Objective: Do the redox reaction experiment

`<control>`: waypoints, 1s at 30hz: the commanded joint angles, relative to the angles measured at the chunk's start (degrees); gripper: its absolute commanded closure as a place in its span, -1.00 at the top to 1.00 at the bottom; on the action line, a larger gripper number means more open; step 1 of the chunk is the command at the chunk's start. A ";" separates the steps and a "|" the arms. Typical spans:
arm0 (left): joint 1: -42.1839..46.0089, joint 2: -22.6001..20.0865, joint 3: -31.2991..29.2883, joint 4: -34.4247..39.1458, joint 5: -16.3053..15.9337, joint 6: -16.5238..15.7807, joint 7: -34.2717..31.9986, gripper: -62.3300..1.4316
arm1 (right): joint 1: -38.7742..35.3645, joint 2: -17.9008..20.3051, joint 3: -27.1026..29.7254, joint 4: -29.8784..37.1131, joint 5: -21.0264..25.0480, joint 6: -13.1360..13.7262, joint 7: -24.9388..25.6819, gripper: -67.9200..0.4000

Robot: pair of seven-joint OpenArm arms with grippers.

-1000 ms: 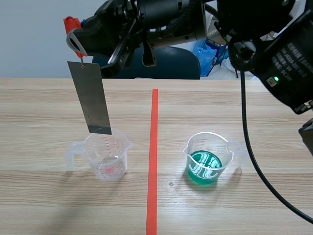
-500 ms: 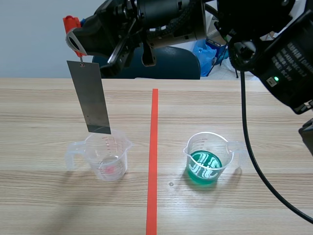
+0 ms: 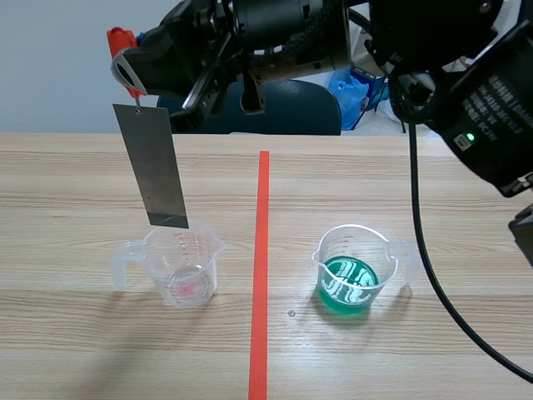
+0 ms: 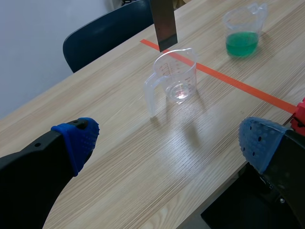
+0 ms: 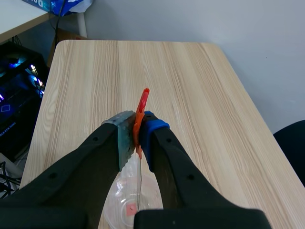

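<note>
Now the right gripper [image 5: 137, 138] pinches the red clip [image 5: 142, 102], its metal strip [image 3: 154, 167] hanging just over the clear beaker [image 3: 183, 271], left gripper [image 4: 169, 140] spread and idle: the dip looks next, needing a straight, steady descent inside the rim.

green liquid [image 3: 348, 289], grey metal strip [image 3: 156, 167], apparently orange-red clip [image 5: 141, 110].

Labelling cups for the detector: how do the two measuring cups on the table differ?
Contents: the left cup looks empty; the right cup holds green liquid. Handles: the left cup's points left, the right cup's right. The metal strip hangs just above the left cup; nothing hangs over the right cup. Both are clear, upright measuring cups.
</note>
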 commanded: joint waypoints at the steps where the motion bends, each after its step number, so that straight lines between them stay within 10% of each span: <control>1: 0.09 0.13 0.26 0.35 -0.57 -0.15 -0.76 1.00 | 0.35 -0.02 0.00 -1.03 0.96 0.44 2.08 -0.96; 30: 0.09 0.13 0.26 0.35 -0.57 -0.15 -0.76 1.00 | 0.20 -3.23 -4.42 -18.64 -11.72 0.44 17.90 -0.96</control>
